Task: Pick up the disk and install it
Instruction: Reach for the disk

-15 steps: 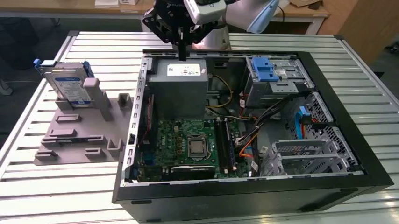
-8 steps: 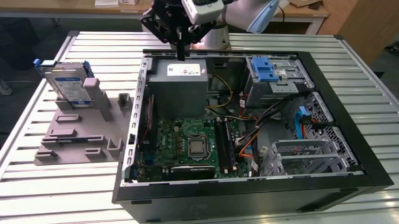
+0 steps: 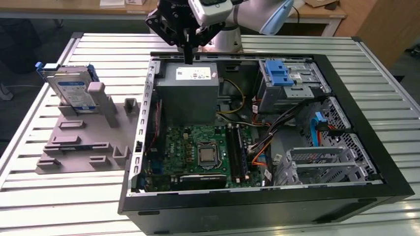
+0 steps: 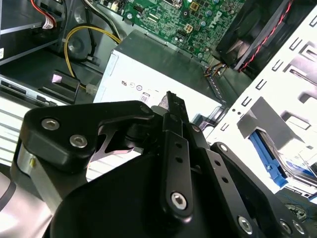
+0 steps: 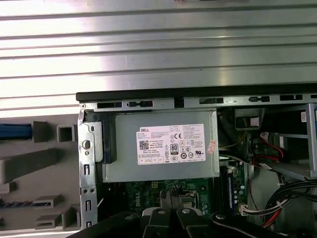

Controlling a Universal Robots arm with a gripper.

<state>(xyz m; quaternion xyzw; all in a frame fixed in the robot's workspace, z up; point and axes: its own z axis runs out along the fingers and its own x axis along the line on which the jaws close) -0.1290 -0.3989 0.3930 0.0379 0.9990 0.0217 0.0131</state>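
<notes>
The disk point(image 3: 69, 89) is a silver drive with a white-and-blue label in a blue carrier frame. It stands on edge in a grey fixture point(image 3: 85, 142) on the table, at the exterior view's left of the open computer case point(image 3: 367, 123). My gripper point(image 3: 189, 55) hangs shut and holds nothing, over the case's rear edge just above the grey power supply point(image 3: 190, 91), well apart from the disk. In the first wrist view the fingertips point(image 5: 170, 196) point over the power supply point(image 5: 163, 148), and the disk's blue edge point(image 5: 15, 131) shows at the side. The second wrist view shows the fingers point(image 4: 173, 114) pressed together.
A silver drive cage with a blue latch point(image 3: 284, 73) sits in the case's rear corner at the exterior view's right. The green motherboard point(image 3: 203, 152), cables and a second metal cage point(image 3: 321, 164) fill the case. The slatted metal table point(image 3: 59, 206) lies all around.
</notes>
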